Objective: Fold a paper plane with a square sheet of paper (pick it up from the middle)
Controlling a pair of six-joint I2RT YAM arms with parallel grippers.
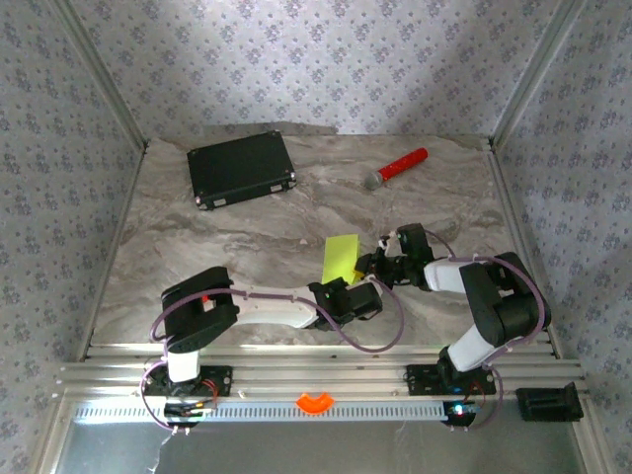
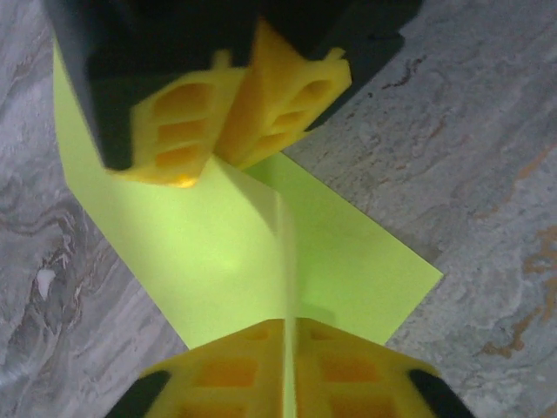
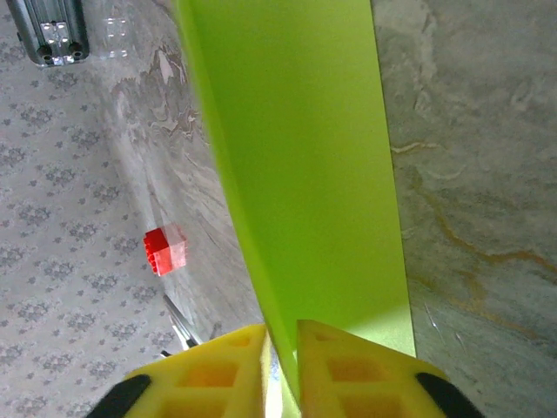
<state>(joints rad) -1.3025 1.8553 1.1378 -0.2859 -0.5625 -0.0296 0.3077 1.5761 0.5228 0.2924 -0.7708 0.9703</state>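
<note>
Table — marbled grey and beige, rust-coloured veins in places. Walls: pale lilac, small repeating floral sprigs. At 11 o'clock on the table, case: black. At 1 o'clock, microphone: red handle, grey head. Near centre, square sheet of paper: lime yellow-green, plain, unmarked. On left gripper and right gripper — pads yellow-orange, housings black. Both arms: white and black. At 9 o'clock in the right wrist view, small block: red.

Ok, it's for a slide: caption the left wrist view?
Left pincer clamped on creased lime paper, marble table beyond.
</note>
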